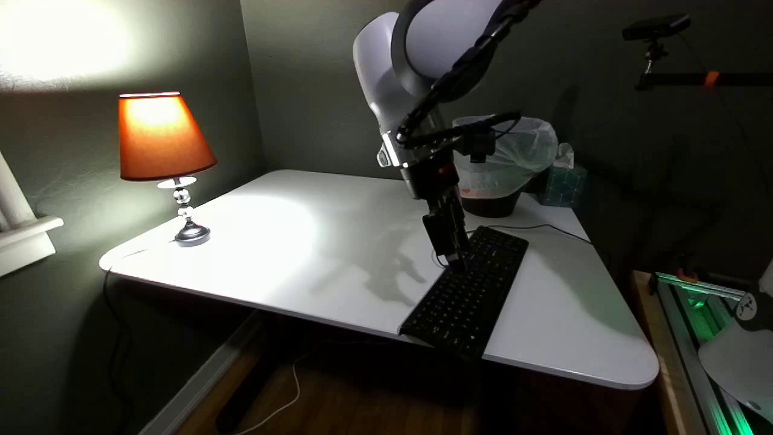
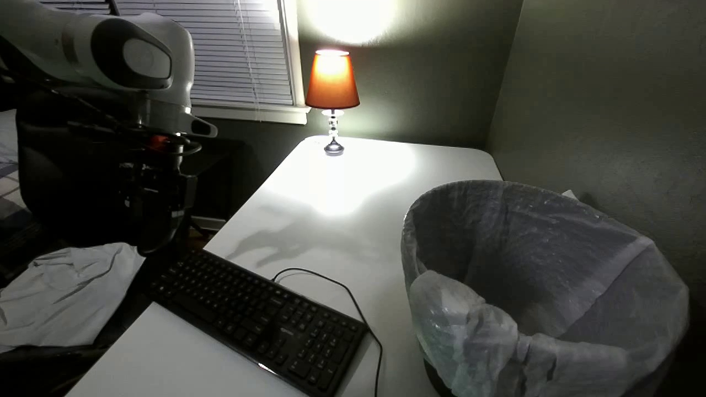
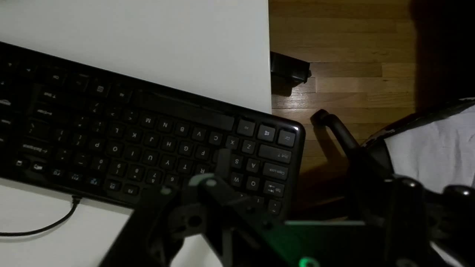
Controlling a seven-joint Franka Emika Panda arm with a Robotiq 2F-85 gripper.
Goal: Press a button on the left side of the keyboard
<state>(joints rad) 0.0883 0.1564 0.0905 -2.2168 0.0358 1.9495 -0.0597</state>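
The black keyboard [image 1: 492, 266] lies on the white table in both exterior views [image 2: 242, 311]. Its left end sticks out past the table edge. In the wrist view the keyboard [image 3: 167, 128] appears upside down, with Tab, Caps Lock and Shift at its right end. My gripper [image 3: 222, 161] is mostly open, with nothing between its fingers. Its tip covers keys around D and E on the left half. In both exterior views the gripper [image 1: 457, 264] points down over the keyboard, and its tip [image 2: 151, 248] is well above the keys. I cannot tell the exact gap.
A lined trash bin [image 2: 529, 264] stands on the table [image 1: 338, 241] beyond the keyboard's right end. The keyboard cable [image 2: 353, 300] loops beside it. A tissue box also stands there, and a lit orange lamp [image 1: 163, 139] stands at the other end of the table. White cloth [image 2: 71, 292] lies past the table edge.
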